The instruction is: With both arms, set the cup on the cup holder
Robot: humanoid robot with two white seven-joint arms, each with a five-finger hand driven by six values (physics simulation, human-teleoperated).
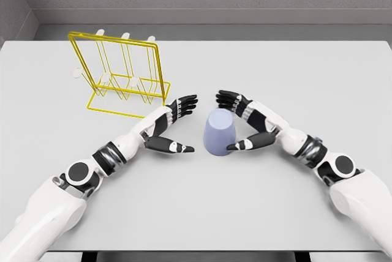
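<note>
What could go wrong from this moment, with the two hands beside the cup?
1. The right hand looks nearer the cup than the left hand; an uneven squeeze may tip it.
2. Both hands are open, so the tapered cup might slip when lifted.
3. The yellow cup holder has thin pegs; a small misalignment could miss them.

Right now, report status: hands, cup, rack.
Left hand open, just left of cup. Right hand open at cup's right side, contact unclear. Cup on table, not lifted. Yellow cup holder beyond-left, left hand in between.

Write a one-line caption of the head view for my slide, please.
Open left hand and right hand flank a lavender cup beside the yellow wire cup holder.
</note>
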